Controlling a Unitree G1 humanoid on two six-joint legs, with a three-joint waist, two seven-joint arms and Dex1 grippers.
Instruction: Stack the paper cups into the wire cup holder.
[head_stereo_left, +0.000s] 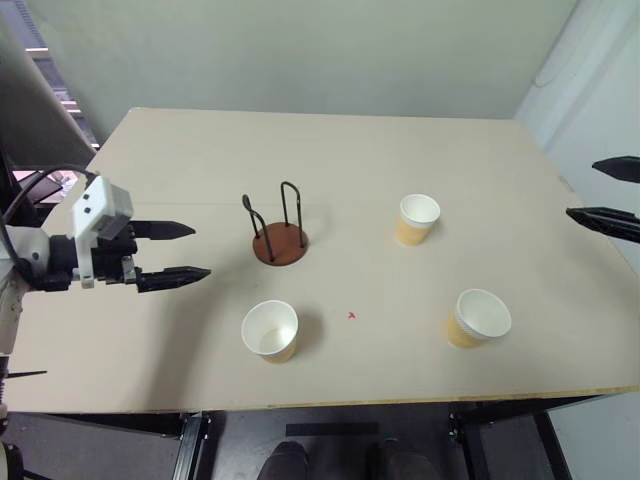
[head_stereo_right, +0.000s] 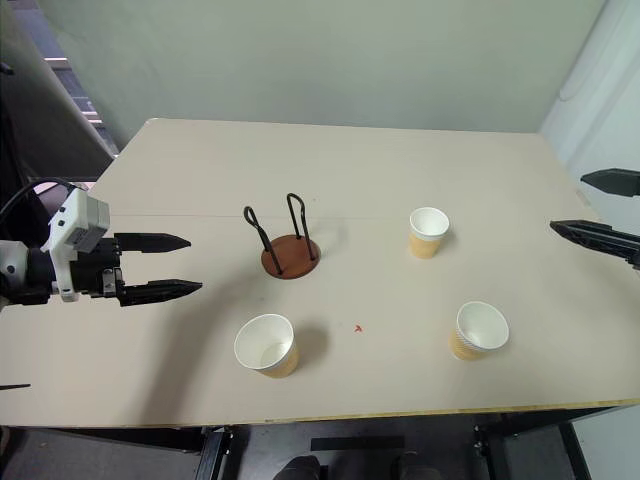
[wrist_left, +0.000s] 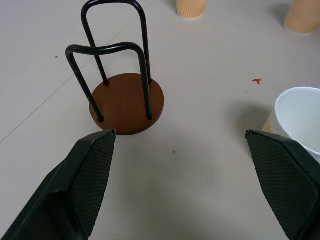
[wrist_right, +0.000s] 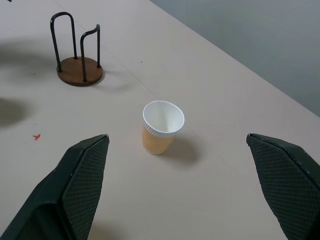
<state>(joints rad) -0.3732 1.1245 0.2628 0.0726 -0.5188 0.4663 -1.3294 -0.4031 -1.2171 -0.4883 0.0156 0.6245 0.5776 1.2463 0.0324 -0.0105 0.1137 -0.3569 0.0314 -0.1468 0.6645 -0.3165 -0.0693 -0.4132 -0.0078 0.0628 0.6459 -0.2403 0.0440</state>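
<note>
Pale beige table (head_stereo_left: 180, 160), matte and smooth, against a plain grey-green wall. At far left, the left gripper (head_stereo_left: 182, 251) hangs over the table, black fingers spread wide, nothing held. Next, the wire cup holder (head_stereo_left: 279, 236): round reddish-brown wooden base, two black wire loops, no cup in it. Just in front stands one paper cup (head_stereo_left: 270, 330), ribbed tan outside, white inside. Further right, two more paper cups (head_stereo_left: 418, 219) (head_stereo_left: 478, 318), upright and well apart. At the right edge, the right gripper (head_stereo_left: 610, 194), also wide and holding nothing.

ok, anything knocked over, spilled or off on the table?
Nothing stands out. The three paper cups stand upright, mouths up, apart from each other. The wire cup holder sits upright and empty on the table.
</note>
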